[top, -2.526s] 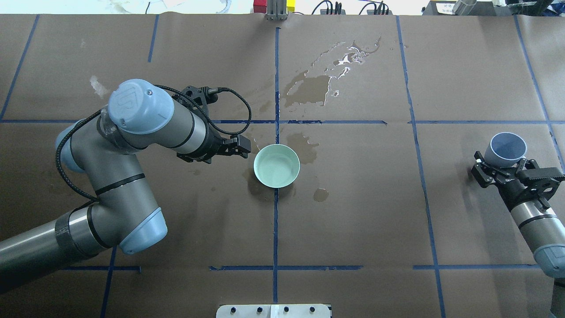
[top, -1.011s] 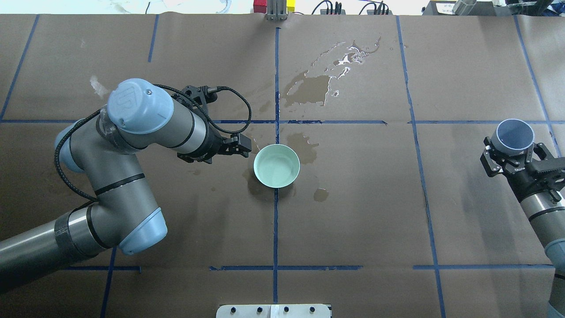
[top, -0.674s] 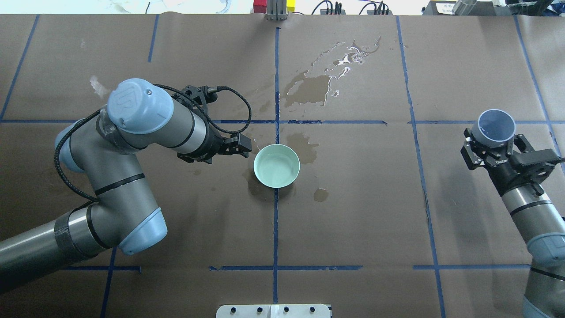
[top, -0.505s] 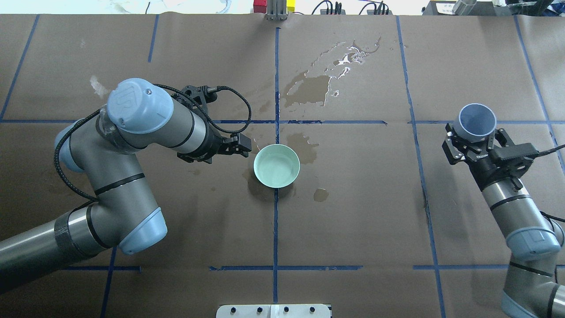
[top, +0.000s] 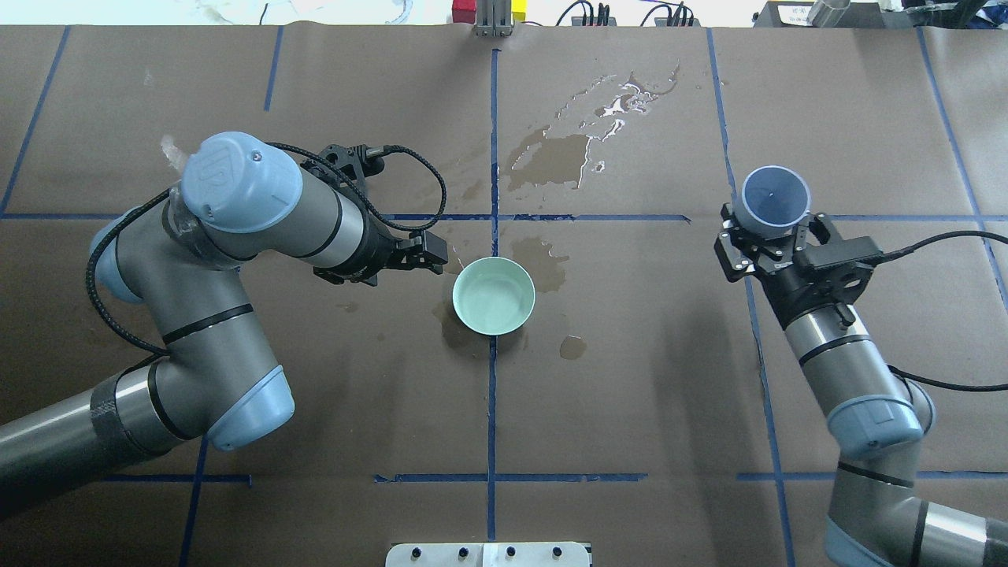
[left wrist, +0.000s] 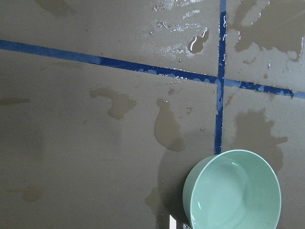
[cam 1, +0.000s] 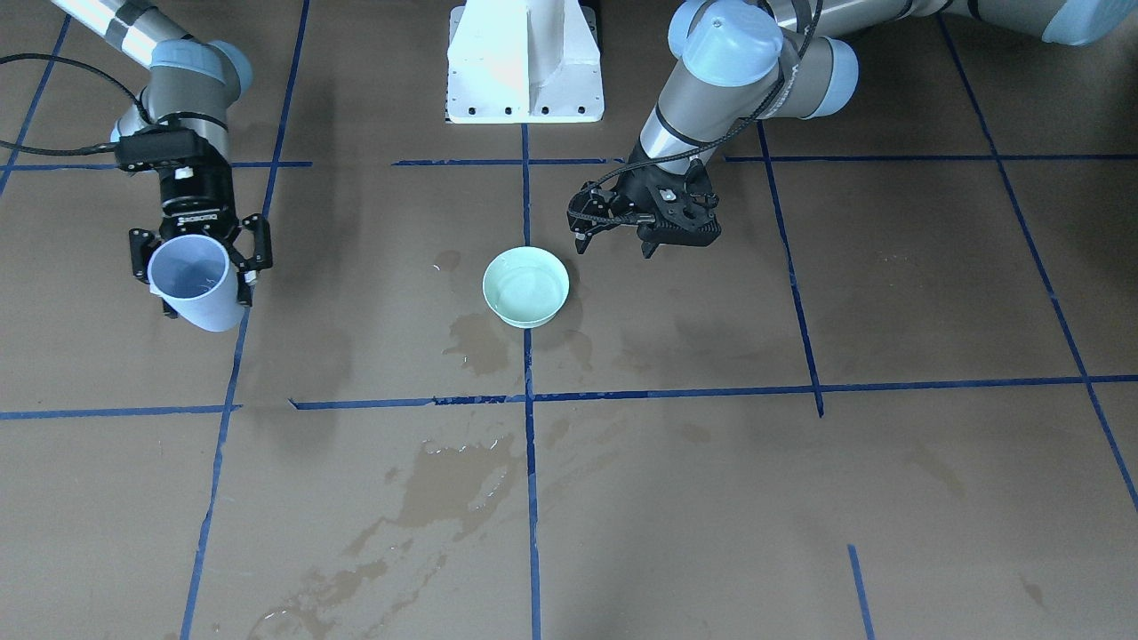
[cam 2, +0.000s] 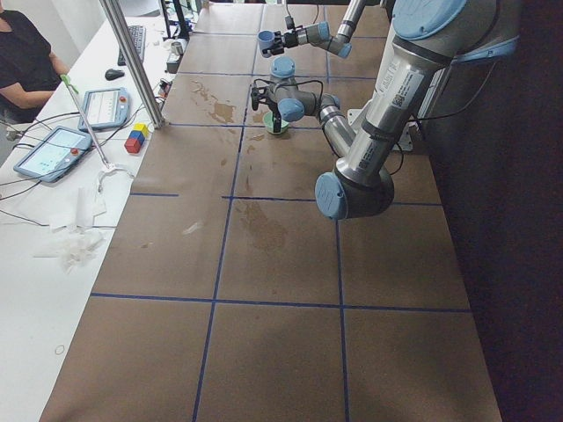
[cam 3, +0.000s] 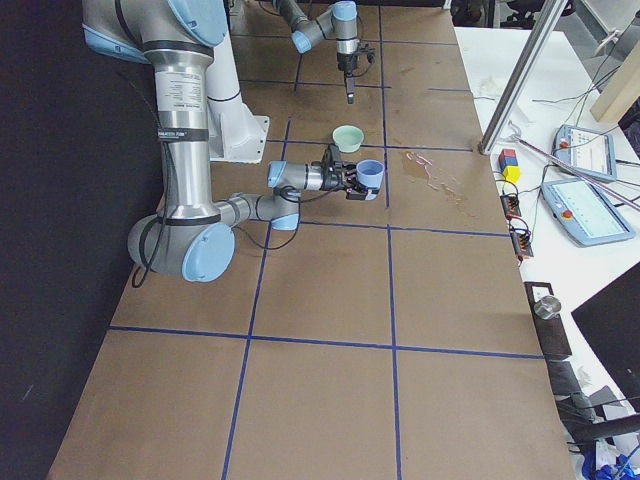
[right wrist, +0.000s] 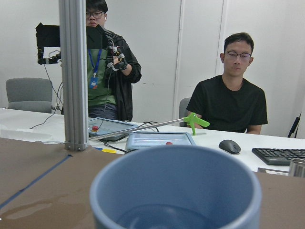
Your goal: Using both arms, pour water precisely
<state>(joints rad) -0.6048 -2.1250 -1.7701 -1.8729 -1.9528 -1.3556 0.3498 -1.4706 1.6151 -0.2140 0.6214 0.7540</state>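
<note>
The right gripper (top: pixel 770 236) clamps its fingers around the blue cup (top: pixel 775 198), held upright above the table's (top: pixel 630 394) right part; some water (right wrist: pixel 164 217) lies inside. The left gripper (top: pixel 429 252), fingers wide open and holding nothing, hovers just left of the green bowl (top: pixel 494 296) at the centre, among wet patches (top: pixel 551 157).

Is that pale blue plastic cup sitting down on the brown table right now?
No, the pale blue plastic cup is held above the brown table in the right gripper.
</note>
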